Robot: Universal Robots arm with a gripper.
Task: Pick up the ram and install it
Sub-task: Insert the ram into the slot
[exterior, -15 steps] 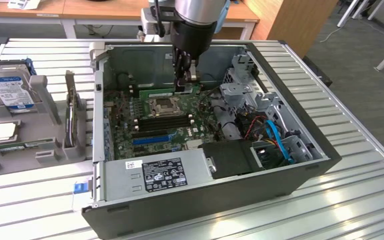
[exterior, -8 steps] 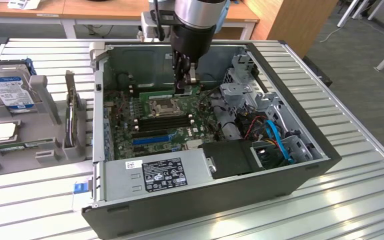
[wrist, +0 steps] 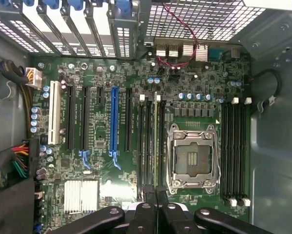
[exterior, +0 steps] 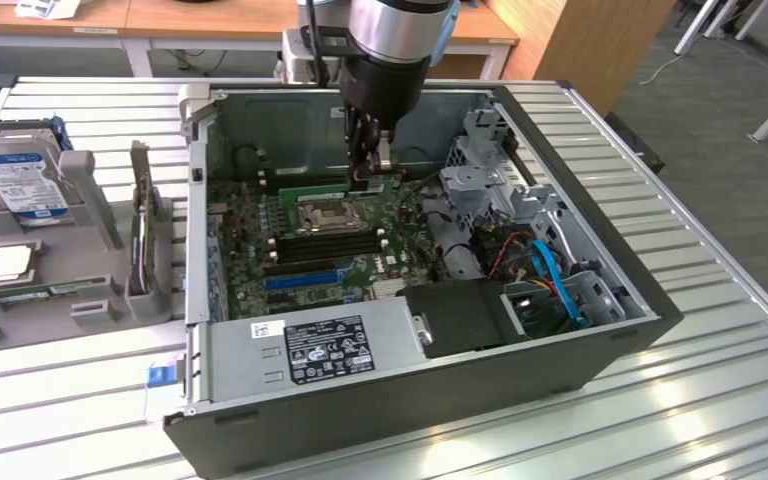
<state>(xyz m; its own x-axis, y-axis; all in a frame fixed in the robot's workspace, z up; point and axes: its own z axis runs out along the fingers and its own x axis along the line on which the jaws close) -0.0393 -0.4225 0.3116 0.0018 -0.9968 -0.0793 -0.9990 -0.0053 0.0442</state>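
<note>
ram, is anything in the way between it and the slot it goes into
Nothing visible does. The ram lies edge-on in line with the memory slots beside the empty processor socket, with the shut pincer at its end. Whether it is fully seated cannot be told.

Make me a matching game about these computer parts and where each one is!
Things:
1 ram
2 hard drive
3 processor socket

Places:
A standing in the grey rack outside the case
B open and empty on the motherboard
C pinched in the hand, in line with a slot beside the socket

Pairs: 1-C, 2-A, 3-B
</note>
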